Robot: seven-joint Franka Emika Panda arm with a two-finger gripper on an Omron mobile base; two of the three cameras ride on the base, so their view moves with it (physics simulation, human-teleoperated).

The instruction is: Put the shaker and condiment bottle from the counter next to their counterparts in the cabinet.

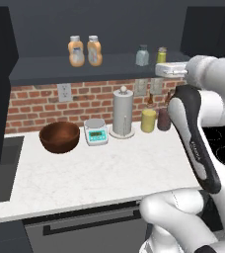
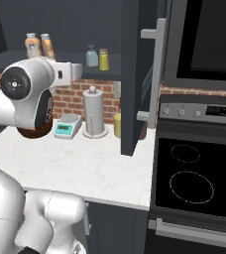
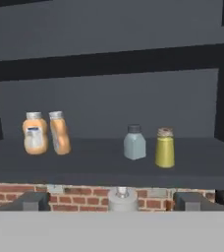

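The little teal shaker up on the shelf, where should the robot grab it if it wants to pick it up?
Around the shaker's squat body below the dark cap, coming straight in from the open front; it stands upright, with the yellow-green shaker close on one side.

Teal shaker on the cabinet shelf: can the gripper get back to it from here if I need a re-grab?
Probably yes. The gripper is open and faces the shelf head-on. The teal shaker stands upright beside the yellow shaker with a narrow gap between them, so one finger may brush that neighbour.
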